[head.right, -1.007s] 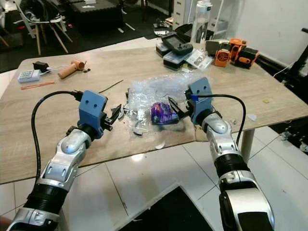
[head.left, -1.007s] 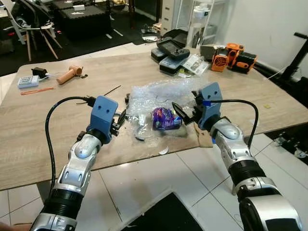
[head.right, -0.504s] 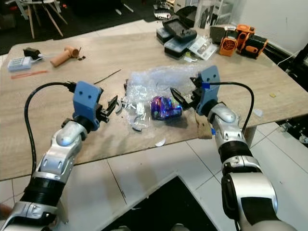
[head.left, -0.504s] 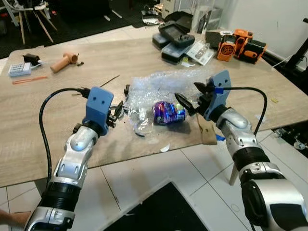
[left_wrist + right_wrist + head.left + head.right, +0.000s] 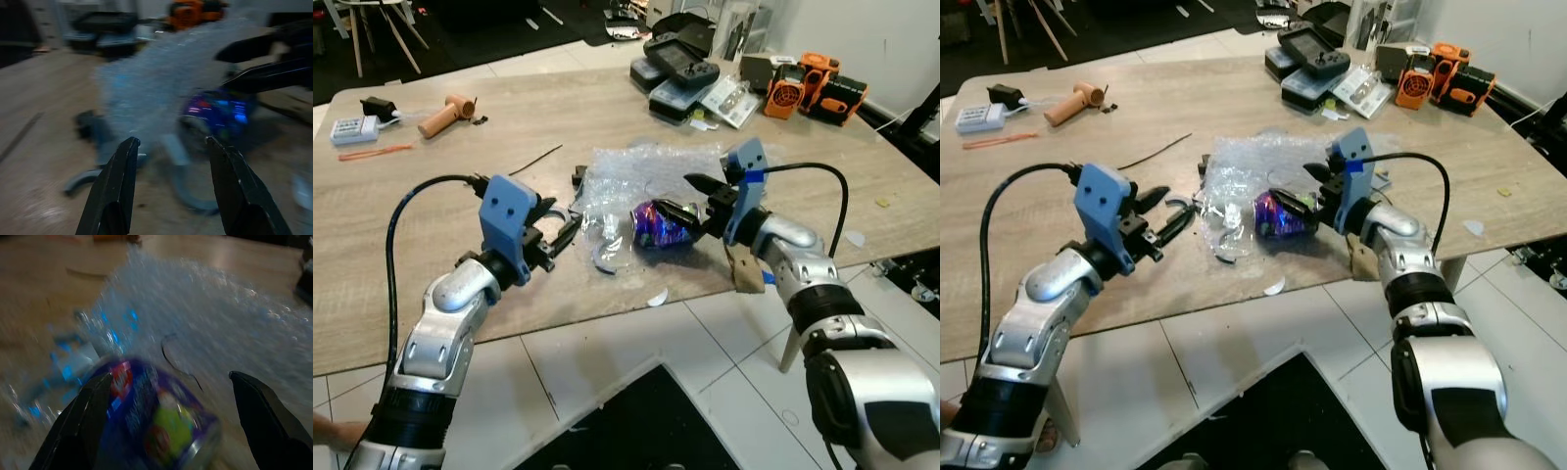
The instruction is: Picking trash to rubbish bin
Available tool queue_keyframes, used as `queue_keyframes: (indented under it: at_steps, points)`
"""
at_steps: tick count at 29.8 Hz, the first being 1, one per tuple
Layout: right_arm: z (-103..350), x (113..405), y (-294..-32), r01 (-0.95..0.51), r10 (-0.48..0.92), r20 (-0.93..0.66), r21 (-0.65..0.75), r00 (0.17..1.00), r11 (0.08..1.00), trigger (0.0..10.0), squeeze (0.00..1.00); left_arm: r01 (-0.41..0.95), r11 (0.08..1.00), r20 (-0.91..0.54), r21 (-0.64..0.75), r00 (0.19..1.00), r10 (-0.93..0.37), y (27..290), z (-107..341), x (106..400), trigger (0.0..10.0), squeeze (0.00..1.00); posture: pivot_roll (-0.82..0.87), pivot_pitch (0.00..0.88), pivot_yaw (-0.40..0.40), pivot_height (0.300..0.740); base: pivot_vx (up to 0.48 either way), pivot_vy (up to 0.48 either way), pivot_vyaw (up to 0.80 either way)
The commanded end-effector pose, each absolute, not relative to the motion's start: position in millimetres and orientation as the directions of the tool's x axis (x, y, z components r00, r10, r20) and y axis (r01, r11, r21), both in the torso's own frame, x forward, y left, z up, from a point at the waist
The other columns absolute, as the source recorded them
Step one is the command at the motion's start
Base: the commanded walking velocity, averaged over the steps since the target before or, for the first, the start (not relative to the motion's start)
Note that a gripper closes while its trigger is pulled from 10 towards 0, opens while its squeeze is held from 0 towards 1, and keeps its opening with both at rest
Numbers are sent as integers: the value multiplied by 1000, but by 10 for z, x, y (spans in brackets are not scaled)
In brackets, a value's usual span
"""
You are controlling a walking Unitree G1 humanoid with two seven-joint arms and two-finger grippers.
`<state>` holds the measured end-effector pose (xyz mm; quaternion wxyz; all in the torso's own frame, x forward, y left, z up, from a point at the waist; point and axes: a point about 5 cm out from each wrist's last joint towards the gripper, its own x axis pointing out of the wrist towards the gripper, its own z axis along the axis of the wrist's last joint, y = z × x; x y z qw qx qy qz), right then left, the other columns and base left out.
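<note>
A crushed purple can (image 5: 658,224) lies on the wooden table (image 5: 431,186), on the near edge of a clear bubble-wrap sheet (image 5: 636,181). My right gripper (image 5: 689,201) is open, its two fingers reaching from the right to above the can's right end; the can (image 5: 156,416) sits between the fingers (image 5: 80,426) in the right wrist view. My left gripper (image 5: 563,223) is open, just left of the bubble wrap and a curved plastic scrap (image 5: 603,258). The left wrist view is blurred and shows the can (image 5: 215,110) ahead of the fingertips (image 5: 128,147).
At the table's far right lie black cases (image 5: 677,73) and orange tools (image 5: 803,95). A tan handle (image 5: 448,115), a small white box (image 5: 347,130) and an orange band lie at the far left. A brown paper piece (image 5: 744,269) hangs at the near edge. White tiled floor lies below.
The camera has shifted. My right gripper has moved left so its fingers are now above the can. My left gripper has edged closer to the bubble wrap.
</note>
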<state>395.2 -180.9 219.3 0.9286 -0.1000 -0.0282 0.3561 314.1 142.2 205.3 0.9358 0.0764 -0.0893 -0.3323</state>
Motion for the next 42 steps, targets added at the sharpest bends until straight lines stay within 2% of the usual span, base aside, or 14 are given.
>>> queue_keyframes:
  at_steps: [1, 6, 9, 15, 24, 35, 42]
  points:
    - [2118, 3940, -1837, -663, 665, -82, -236, 743, 711, 10000, 0, 644, 735, 97, 210, 735, -671, 1391, 2039, 3084, 10000, 0, -47, 195, 1, 740, 0, 0, 0]
    - [2011, 3914, -1937, -671, 647, -181, -256, 741, 696, 10000, 0, 648, 736, 98, 193, 734, -672, 1330, 2028, 3077, 10000, 0, -57, 203, 10, 740, 0, 0, 0]
    - [1917, 3887, -2051, -665, 597, -294, -326, 747, 671, 10000, 0, 677, 713, 89, 182, 711, -697, 1276, 2012, 3050, 10000, 0, -59, 196, 5, 740, 0, 0, 0]
    - [1872, 3870, -2123, -675, 569, -364, -354, 737, 648, 10000, 0, 667, 721, 92, 184, 719, -689, 1259, 2004, 3052, 10000, 0, -63, 177, -5, 740, 0, 0, 0]
    - [1878, 3898, -2094, -638, 551, -323, -354, 769, 683, 10000, 0, 619, 753, 84, 222, 757, -647, 1299, 1991, 3087, 10000, 0, -54, 174, -11, 740, 0, 0, 0]
    - [1907, 3906, -2038, -602, 561, -224, -372, 797, 707, 10000, 0, 604, 763, 88, 229, 768, -634, 1289, 1976, 3097, 10000, 0, -53, 164, -8, 740, 0, 0, 0]
    - [1872, 3902, -2010, -605, 566, -220, -360, 795, 710, 10000, 0, 605, 762, 101, 231, 764, -637, 1266, 2003, 3123, 10000, 0, -48, 158, -3, 740, 0, 0, 0]
